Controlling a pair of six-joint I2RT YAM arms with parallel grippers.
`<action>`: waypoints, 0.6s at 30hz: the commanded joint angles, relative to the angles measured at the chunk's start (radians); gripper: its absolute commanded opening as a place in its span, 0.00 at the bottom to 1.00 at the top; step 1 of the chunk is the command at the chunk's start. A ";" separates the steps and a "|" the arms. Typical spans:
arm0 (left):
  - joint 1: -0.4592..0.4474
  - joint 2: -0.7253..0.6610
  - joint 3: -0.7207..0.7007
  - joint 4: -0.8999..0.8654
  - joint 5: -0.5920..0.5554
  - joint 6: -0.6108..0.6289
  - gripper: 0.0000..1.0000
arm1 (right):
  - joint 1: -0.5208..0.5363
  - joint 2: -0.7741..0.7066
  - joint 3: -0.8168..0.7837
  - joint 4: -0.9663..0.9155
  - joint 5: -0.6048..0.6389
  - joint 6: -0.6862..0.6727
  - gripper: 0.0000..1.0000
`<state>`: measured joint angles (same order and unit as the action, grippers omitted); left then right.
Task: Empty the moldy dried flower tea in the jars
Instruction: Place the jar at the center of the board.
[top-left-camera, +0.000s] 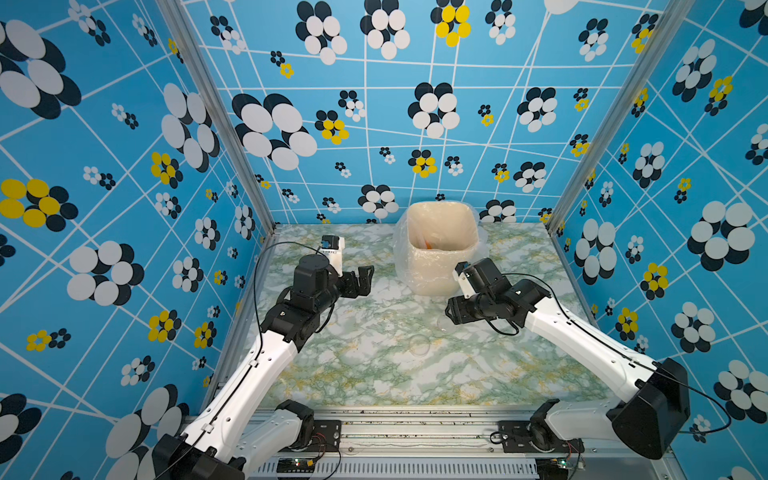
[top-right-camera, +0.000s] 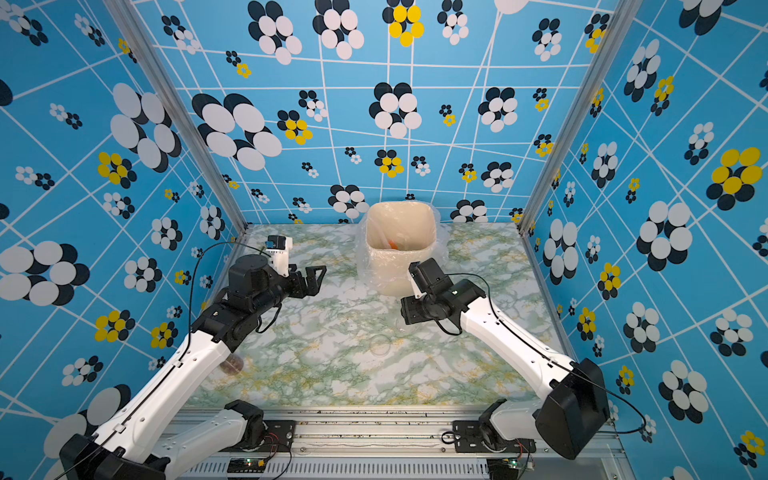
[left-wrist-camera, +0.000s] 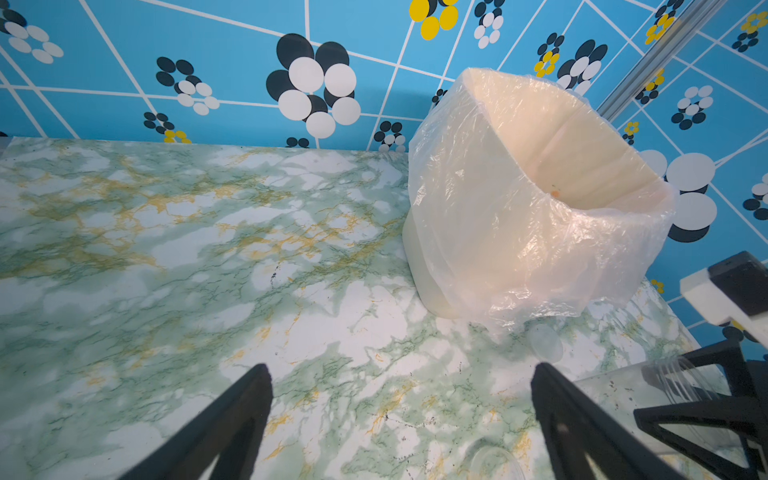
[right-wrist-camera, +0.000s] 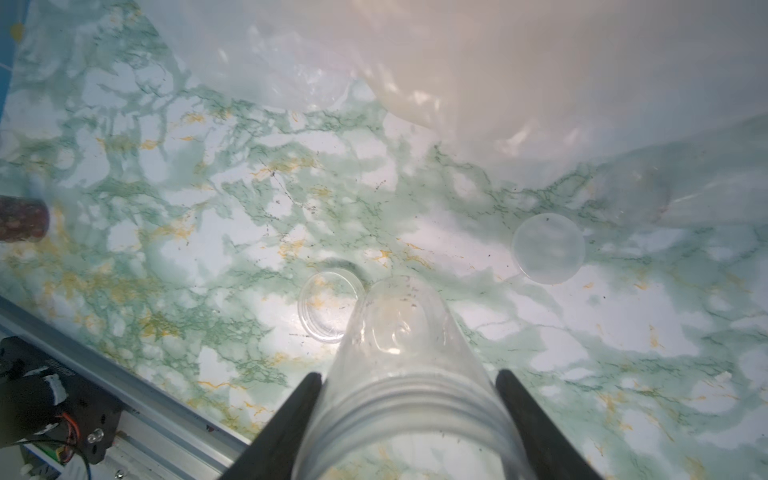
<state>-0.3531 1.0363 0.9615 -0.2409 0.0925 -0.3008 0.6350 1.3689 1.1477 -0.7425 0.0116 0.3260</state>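
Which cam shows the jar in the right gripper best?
Right wrist view: the jar sits large between the fingers of the right gripper, clear walls, only specks inside. Left wrist view catches part of its wall at the frame edge. In both top views the gripper covers it; barely discernible.

Bench (top-left-camera: 374, 365): I read a smooth, lightly glossy film in green-and-white marble print, dusted with dark specks. Bin (top-left-camera: 440, 270): matt beige plastic under a thin, crinkled, shiny clear liner (left-wrist-camera: 478, 232). Jar (right-wrist-camera: 399, 353): clear and smooth, plastic or glass I cannot tell, with fine crumbs clinging inside. One lid (right-wrist-camera: 547, 248) looks frosted, another lid (right-wrist-camera: 328, 305) clear. Left fingers (left-wrist-camera: 232, 424) and right fingers (right-wrist-camera: 291, 424): matt black plastic. Arm shells (top-left-camera: 257, 365): glossy white plastic. Frame posts (top-left-camera: 220, 124): brushed metal.
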 joint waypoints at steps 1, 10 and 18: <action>0.007 0.007 -0.007 0.012 -0.005 -0.013 1.00 | 0.019 0.030 -0.023 0.052 0.062 0.020 0.50; 0.016 0.007 -0.010 -0.015 -0.078 -0.026 1.00 | 0.059 0.126 -0.040 0.101 0.053 0.051 0.50; 0.025 -0.013 -0.017 -0.033 -0.096 -0.027 0.99 | 0.086 0.182 -0.034 0.088 0.093 0.053 0.51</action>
<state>-0.3393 1.0389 0.9573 -0.2604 0.0200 -0.3214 0.7116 1.5356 1.1213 -0.6498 0.0639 0.3603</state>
